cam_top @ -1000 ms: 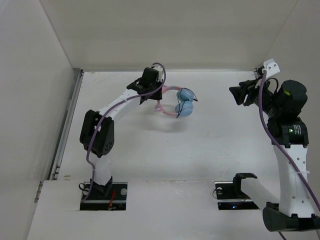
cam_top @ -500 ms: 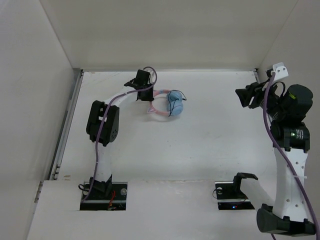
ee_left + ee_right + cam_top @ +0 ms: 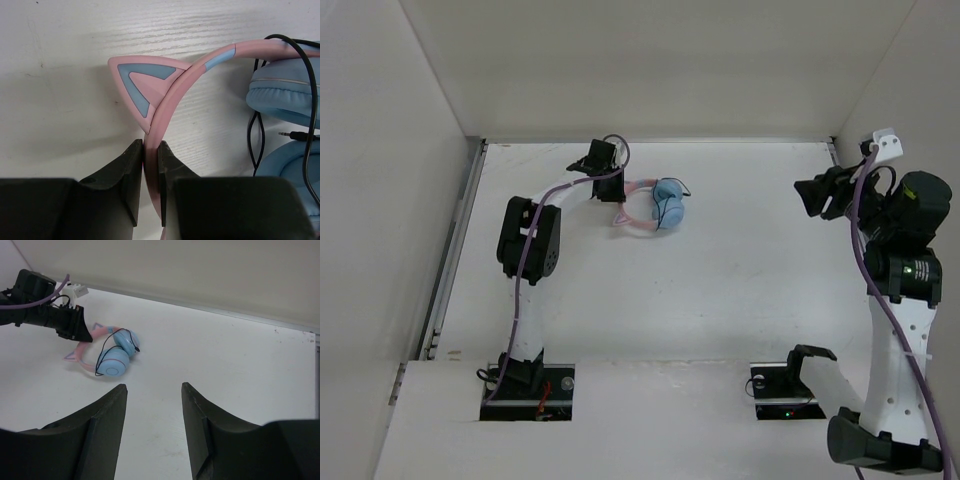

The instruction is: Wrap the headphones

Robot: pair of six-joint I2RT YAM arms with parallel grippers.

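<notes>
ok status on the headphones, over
Left hand shut on headphones at headband. Right hand open, well clear. Cable draped over ear cups. Nothing in the way.

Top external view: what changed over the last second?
The left hand, shut on the pink headband, pulled the headphones left with it, mostly in the first half second. The right hand drew back slightly to the right. Unchanged: the left grip holds, and the right hand is open and empty.
</notes>
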